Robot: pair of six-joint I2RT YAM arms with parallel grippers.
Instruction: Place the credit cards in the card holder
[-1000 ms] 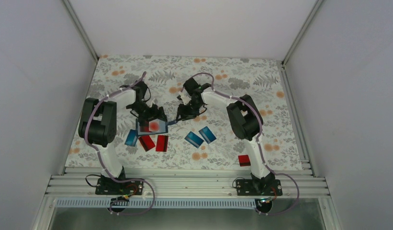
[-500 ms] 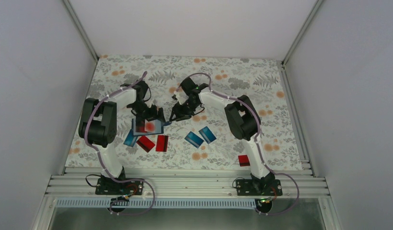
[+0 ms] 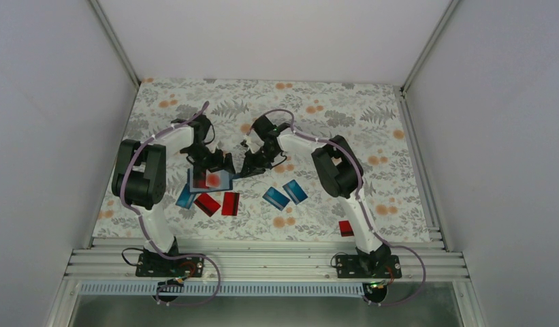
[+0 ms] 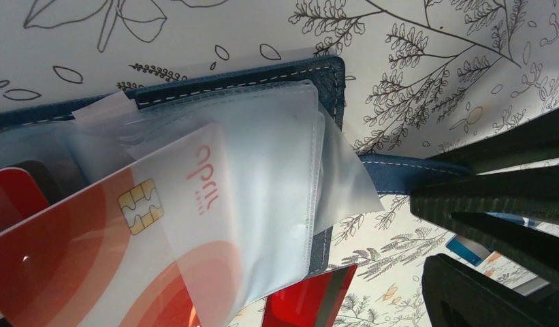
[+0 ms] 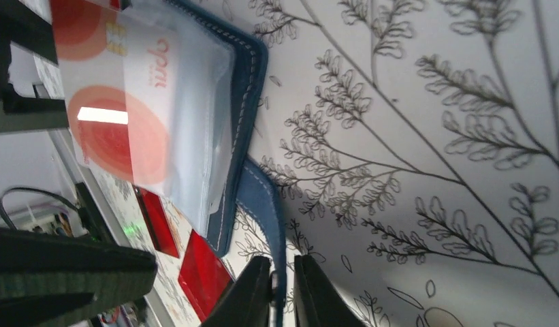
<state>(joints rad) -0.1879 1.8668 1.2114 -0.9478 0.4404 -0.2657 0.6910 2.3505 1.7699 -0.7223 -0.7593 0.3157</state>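
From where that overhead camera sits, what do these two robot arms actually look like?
The left arm and right arm match: slim white tubes joined by chunky black housings, each on a black base bolted to a silver rail. A lilac cable loops along each. The fingers are matte black and blocky.

Card holder (image 4: 331, 73) partly beyond left edge

Floral-print table (image 3: 344, 109), white enclosure walls (image 3: 52, 136)
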